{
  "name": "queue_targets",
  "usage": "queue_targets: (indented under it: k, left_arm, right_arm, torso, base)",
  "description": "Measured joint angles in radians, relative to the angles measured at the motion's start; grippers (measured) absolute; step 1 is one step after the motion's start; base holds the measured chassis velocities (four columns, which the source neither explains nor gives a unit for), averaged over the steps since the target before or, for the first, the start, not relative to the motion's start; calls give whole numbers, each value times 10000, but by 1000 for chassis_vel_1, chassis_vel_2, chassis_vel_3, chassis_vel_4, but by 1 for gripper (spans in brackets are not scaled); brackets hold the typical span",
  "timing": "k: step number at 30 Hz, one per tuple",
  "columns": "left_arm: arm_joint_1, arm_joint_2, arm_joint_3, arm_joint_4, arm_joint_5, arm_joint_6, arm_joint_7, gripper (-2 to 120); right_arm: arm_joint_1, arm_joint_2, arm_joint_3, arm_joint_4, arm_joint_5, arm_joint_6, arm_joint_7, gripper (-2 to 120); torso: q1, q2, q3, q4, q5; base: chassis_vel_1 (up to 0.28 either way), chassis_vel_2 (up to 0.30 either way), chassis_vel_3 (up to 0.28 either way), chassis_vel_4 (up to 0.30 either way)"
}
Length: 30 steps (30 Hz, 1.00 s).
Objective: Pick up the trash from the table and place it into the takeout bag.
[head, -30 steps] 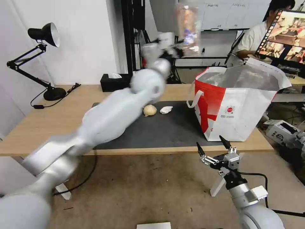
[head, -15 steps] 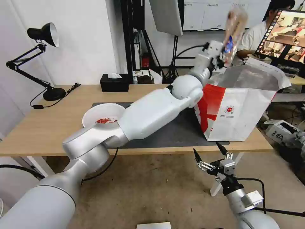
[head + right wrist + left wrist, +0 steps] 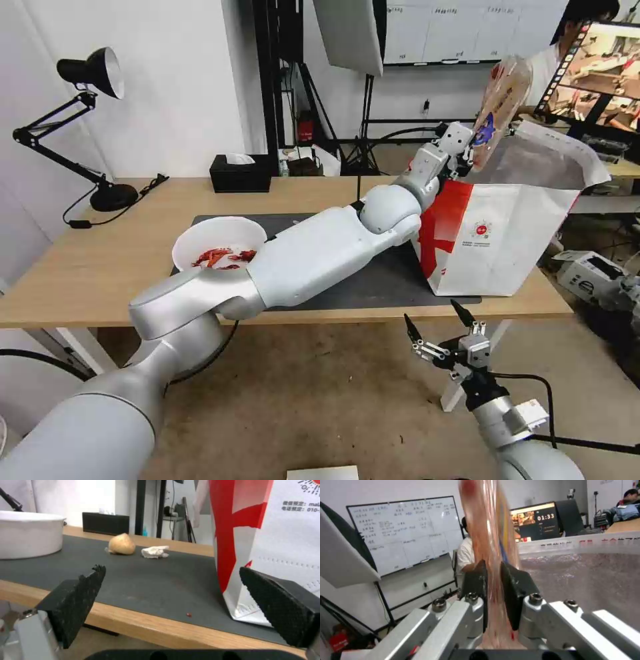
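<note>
My left gripper (image 3: 470, 155) is shut on the clear plastic tray (image 3: 503, 100), which stands on edge above the near rim of the red-and-white takeout bag (image 3: 507, 233). In the left wrist view the fingers (image 3: 512, 585) pinch the tray (image 3: 483, 525) in front of the foil lining (image 3: 586, 580). The white bowl (image 3: 220, 243) with red shells sits on the dark mat (image 3: 373, 280), partly behind my left arm. The beige lump (image 3: 122, 545) and the crumpled tissue (image 3: 154, 551) lie on the mat. My right gripper (image 3: 432, 315) is held open in front of the table's front edge (image 3: 100, 313), above the height of its top.
A black desk lamp (image 3: 90, 73) stands at the table's far left and a black tissue box (image 3: 241, 172) at its back edge. A small red bit (image 3: 189, 614) lies on the mat beside the bag. Stands, a whiteboard and a monitor are behind the table.
My left arm has swung right with the tray, from above the back of the table to the bag's rim, uncovering the bowl. The right gripper has drifted slightly lower.
</note>
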Motion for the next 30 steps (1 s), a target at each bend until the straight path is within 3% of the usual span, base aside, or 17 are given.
queue_targets:
  k: [3, 5, 6, 11, 16, 17, 22, 24, 26, 27, 29, 30]
  left_arm:
    - [2, 154, 1, -209, -207, -3, -49, 32]
    - [3, 199, -3, -289, -275, -2, -74, 36]
    - [3, 397, -58, -592, -464, 0, -227, 44]
    - [34, 1081, -291, -1481, -948, 125, -483, 59]
    - [432, 2480, -660, -2842, -1138, 251, -745, 80]
    - [432, 2480, -660, -2842, -1138, 251, -745, 80]
    - [1496, 3950, -1365, -4336, -1151, 306, -970, 99]
    - [1793, 4232, -1527, -4624, -1090, 302, -989, 99]
    - [2511, 4993, -1905, -5158, -620, 28, -987, 100]
    - [2511, 4993, -1905, -5158, -620, 28, -987, 100]
    - [3404, 5789, -2503, -5733, -157, -176, -891, 100]
    - [3404, 5789, -2503, -5733, -157, -176, -891, 100]
  right_arm:
    - [85, -17, -64, -55, 9, -57, 12, 100]
    - [104, -23, -80, -63, 12, -70, 12, 100]
    - [158, -39, -129, -66, 26, -113, 17, 100]
    - [253, -103, -240, -58, 37, -144, 18, 100]
    - [298, -191, -272, 96, 81, -176, 26, 100]
    - [298, -191, -272, 96, 81, -176, 26, 100]
    - [388, -201, -258, 216, 256, -175, 47, 100]
    - [422, -198, -267, 218, 267, -165, 46, 100]
    - [489, -188, -302, 226, 305, -120, 46, 100]
    - [489, -188, -302, 226, 305, -120, 46, 100]
    - [561, -176, -371, 241, 403, -52, 30, 100]
    - [561, -176, -371, 241, 403, -52, 30, 100]
  torso:
    - [0, 0, 0, 0, 0]
    - [0, 0, 0, 0, 0]
    - [0, 0, 0, -1, -1]
    - [0, 0, -1, -2, -1]
    - [0, 0, -1, 0, -3]
    - [0, 0, -1, 0, -3]
    - [-1, 1, -1, 0, -5]
    - [0, 1, 0, 1, -7]
    - [-1, 1, -1, 0, -5]
    - [-1, 1, -1, 0, -5]
    - [0, 1, -1, 0, -6]
    - [0, 1, -1, 0, -6]
  base:
    - [0, 0, 0, 0]
    - [0, 0, 0, 0]
    - [0, 0, 0, 0]
    - [0, 0, 0, 0]
    - [0, 0, 0, 0]
    - [0, 0, 0, 0]
    - [0, 0, 0, 0]
    - [0, 0, 0, 0]
    - [0, 0, 0, 0]
    - [0, 0, 0, 0]
    - [0, 0, 0, 0]
    - [0, 0, 0, 0]
